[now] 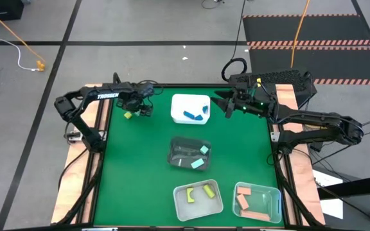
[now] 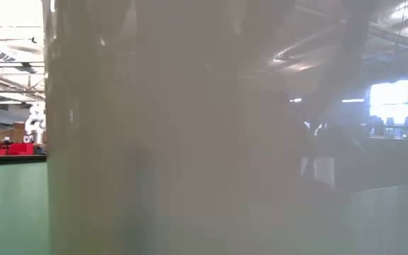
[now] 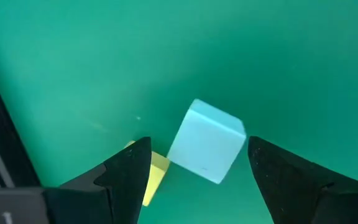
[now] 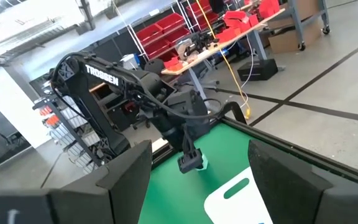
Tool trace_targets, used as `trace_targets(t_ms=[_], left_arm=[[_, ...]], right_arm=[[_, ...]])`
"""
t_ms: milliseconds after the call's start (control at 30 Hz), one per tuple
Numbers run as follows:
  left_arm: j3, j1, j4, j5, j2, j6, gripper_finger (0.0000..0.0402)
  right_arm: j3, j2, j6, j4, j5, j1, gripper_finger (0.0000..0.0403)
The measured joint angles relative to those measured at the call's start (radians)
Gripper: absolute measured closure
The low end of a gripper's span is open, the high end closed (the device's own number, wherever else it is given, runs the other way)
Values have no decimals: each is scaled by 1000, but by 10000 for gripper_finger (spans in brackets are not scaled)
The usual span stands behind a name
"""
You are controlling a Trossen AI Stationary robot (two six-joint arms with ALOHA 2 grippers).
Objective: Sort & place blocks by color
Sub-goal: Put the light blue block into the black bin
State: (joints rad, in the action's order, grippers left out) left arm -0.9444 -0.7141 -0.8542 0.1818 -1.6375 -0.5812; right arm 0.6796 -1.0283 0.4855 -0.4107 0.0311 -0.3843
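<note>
Green tabletop [image 1: 140, 160] fills the middle of the high view, sorting tubs lined toward its lower right. My left jaws [image 3: 191, 168] stand apart at upper left, straddling a mint block [image 3: 207, 142], a yellow block [image 3: 154, 174] touching one finger. Closing now could pinch both, or nudge mint askew. My right jaws [image 1: 227, 106] wait apart, empty, beside the white tub [image 1: 190, 108].

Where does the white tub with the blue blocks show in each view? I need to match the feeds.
High view: white tub, top centre, between the two arms.
Low view: cannot tell; a pale blur fills the picture.
Left wrist view: not in it.
Right wrist view: its rim at the bottom.
Shared landmark: the left gripper.
</note>
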Motion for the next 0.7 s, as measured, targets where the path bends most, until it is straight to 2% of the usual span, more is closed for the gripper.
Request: trace_targets(t_ms=[233,533,600,700], left_arm=[[68,-7,126,1,0,31,133],[78,-9,182,1,2,79,135],[78,-7,178,-2,2,72,148],[77,-2,174,-7,2,46,194]], right_arm=[[0,-1,0,5,0,0,145],[0,-1,6,7,0,0,145],[0,-1,16,12,0,0,145],[0,-1,27,30,0,0,145]])
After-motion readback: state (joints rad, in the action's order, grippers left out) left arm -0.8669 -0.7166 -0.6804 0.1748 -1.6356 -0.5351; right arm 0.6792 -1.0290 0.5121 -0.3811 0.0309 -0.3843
